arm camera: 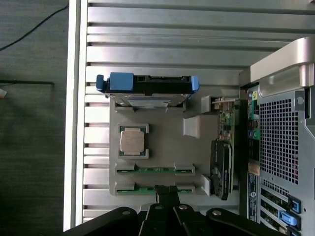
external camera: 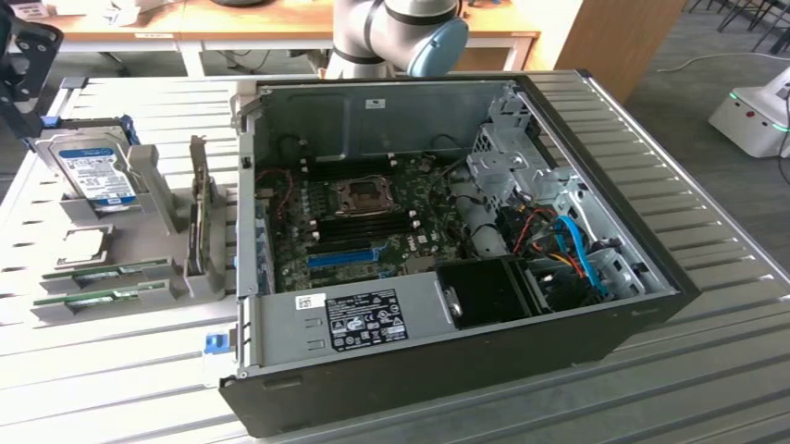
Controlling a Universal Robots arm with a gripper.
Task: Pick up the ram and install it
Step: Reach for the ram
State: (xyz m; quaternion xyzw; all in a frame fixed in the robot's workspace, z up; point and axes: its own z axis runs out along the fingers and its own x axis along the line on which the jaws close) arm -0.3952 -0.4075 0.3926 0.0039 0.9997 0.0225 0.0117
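Observation:
Two green ram sticks lie side by side in the slots of a grey holder [arm camera: 162, 147]. One stick [arm camera: 155, 170] [external camera: 109, 274] sits closer to the processor chip, and the other [arm camera: 140, 190] [external camera: 105, 298] runs along the holder's edge. My gripper [arm camera: 166, 190] hangs above that edge stick with its black fingers pressed together and nothing between them. In the exterior view the gripper [external camera: 18, 111] is high at the far left, over the holder. The open computer case [external camera: 593, 305] shows its motherboard [external camera: 370, 222] with dark memory slots.
The holder also carries a blue-framed hard drive [arm camera: 147, 86] [external camera: 96, 171], a processor chip [arm camera: 133, 141] and a dark upright expansion card [arm camera: 222, 167] [external camera: 202, 222]. The case's rear panel [arm camera: 280, 142] stands next to the holder. All rest on a ribbed metal table [external camera: 691, 388].

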